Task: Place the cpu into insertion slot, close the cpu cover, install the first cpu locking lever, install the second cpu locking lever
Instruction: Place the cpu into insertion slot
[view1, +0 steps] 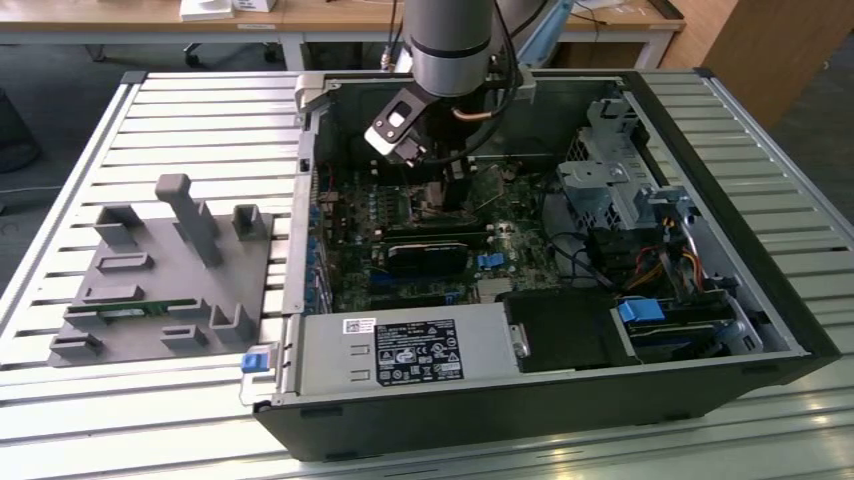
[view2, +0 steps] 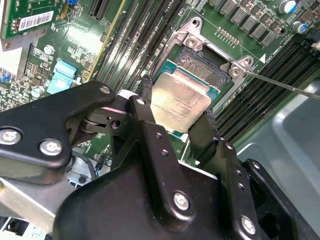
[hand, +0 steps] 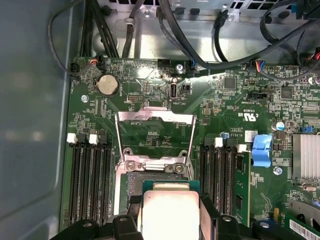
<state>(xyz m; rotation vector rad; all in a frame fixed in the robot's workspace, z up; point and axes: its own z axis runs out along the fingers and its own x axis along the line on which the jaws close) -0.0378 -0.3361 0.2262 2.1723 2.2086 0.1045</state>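
We see the black two-fingered gripper (view2: 178, 104) clamped on the small flat square cpu (view2: 186, 97) with its dull silvery-beige face, one black finger (view2: 145, 89) on each of two opposite edges. The cpu hangs over part of the small square dark insertion slot (view2: 206, 67) in the green circuit board (hand: 235, 100); we cannot tell whether it touches. The thin silvery square-framed cpu cover (hand: 155, 117) lies open just beside the slot. The grey arm (view1: 454, 40) reaches into an open black computer case (view1: 534, 410) on a slatted metal table (view1: 200, 110), with a grey moulded fixture (view1: 160, 270) well apart at the exterior view's left.
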